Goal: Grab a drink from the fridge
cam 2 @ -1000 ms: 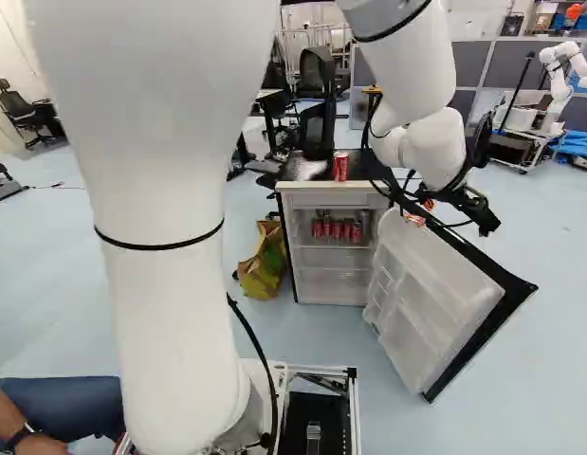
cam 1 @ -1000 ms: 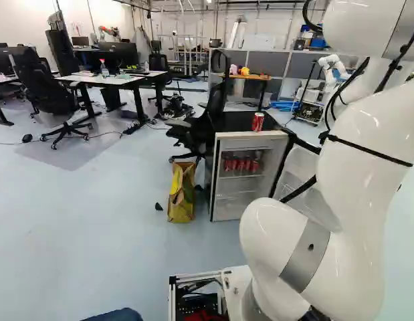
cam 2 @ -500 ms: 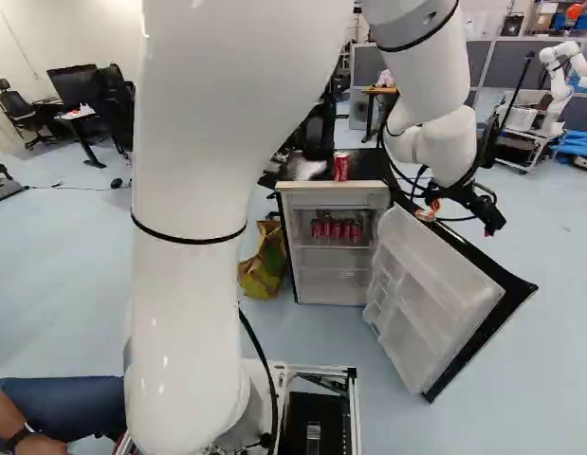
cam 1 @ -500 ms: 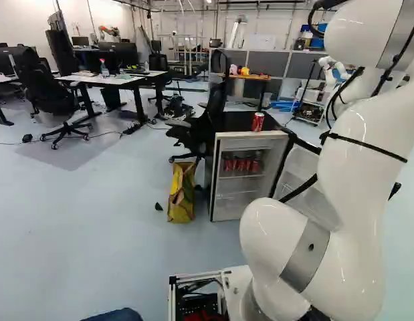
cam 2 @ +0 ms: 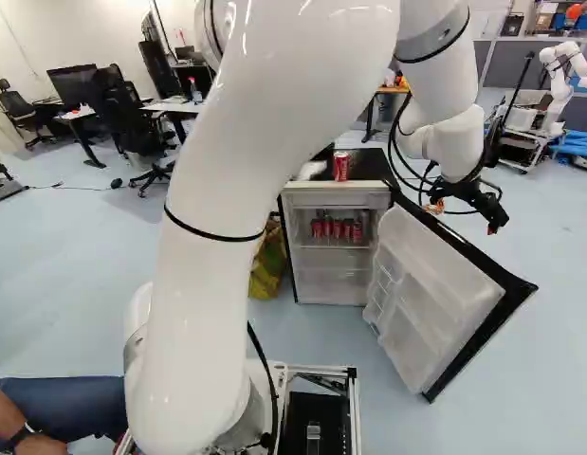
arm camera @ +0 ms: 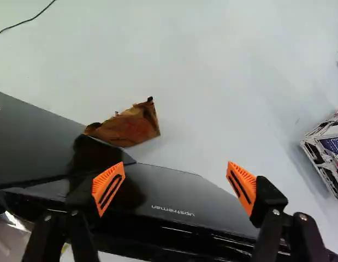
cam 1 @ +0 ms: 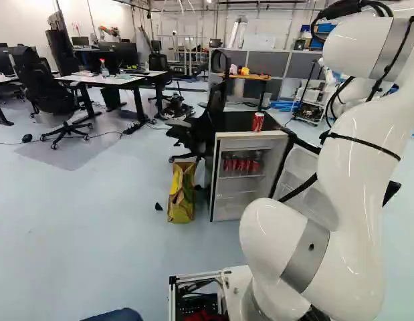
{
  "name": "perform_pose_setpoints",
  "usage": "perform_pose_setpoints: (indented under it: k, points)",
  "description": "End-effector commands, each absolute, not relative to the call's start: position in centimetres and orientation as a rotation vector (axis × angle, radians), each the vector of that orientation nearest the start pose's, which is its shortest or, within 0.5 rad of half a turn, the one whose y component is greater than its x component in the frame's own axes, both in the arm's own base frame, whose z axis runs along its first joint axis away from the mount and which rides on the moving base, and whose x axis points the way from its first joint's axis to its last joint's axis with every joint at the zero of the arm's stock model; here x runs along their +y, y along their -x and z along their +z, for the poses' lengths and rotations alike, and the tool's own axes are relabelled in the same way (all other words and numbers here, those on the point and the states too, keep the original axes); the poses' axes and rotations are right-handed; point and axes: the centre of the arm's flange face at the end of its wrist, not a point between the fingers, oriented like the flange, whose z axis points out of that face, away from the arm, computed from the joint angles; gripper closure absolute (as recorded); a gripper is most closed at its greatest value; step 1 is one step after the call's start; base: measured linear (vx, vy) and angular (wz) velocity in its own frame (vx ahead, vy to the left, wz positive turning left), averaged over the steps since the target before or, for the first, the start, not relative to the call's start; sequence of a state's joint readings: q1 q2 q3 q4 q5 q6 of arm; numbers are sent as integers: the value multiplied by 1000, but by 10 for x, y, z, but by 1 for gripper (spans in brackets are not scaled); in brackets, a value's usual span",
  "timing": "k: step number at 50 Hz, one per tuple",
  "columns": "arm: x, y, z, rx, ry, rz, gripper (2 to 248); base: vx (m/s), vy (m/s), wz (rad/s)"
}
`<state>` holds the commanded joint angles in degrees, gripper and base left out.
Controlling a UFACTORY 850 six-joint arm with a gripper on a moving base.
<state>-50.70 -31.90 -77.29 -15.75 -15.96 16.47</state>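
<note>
My gripper (cam 2: 494, 220) is beyond the open fridge door (cam 2: 440, 284) in the right base view. Up close, the gripper (arm camera: 175, 186) stands open, nothing gripped, its orange pads wide apart over a glossy black panel (arm camera: 179, 199) of the fridge. The fridge (cam 2: 335, 199) has a row of red cans (cam 2: 337, 228) on its upper shelf. One more red can (cam 2: 341, 167) stands on its black top; the left base view shows this can (cam 1: 258, 122) too.
A yellow-brown bag (cam 1: 182, 192) stands on the floor beside the fridge. An office chair (cam 1: 205, 127) is behind the bag. Another robot (cam 2: 564, 71) is at the far right. In the wrist view, part of the base (arm camera: 327, 155) shows beyond one finger. A person's arm is near the base.
In the right base view my arm's big links have swung to the right, and the gripper has shifted slightly right beyond the door. The base, fridge and cans stay put.
</note>
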Motion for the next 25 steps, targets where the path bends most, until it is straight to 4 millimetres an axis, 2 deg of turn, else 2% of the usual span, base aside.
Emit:
perform_pose_setpoints:
  k: [25]
  points:
    - [-546, -429, 415, 1544, 2994, -562, 3, 0, 0, 0]
